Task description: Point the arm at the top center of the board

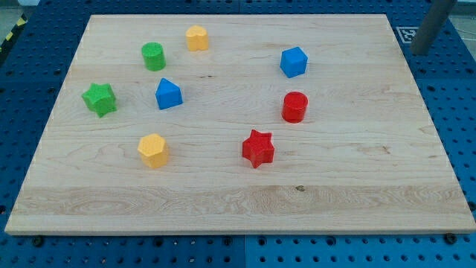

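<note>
A wooden board [238, 212] lies flat and fills most of the view. My rod comes in at the view's top right, and my tip [419, 51] is just off the board's top right corner, over the blue table. It touches no block. The nearest block is a blue cube [294, 62], well to the tip's left. Below the cube stand a red cylinder [294, 106] and a red star [258, 148]. On the left half are a yellow heart [196, 37], a green cylinder [154, 56], a green star [100, 99], a blue triangular block [168, 94] and a yellow hexagon [153, 150].
The board rests on a blue perforated table [454, 97] that shows on all sides. A white tag with black marks [407, 33] lies next to the rod at the top right. A yellow and black stripe [10, 31] runs at the top left.
</note>
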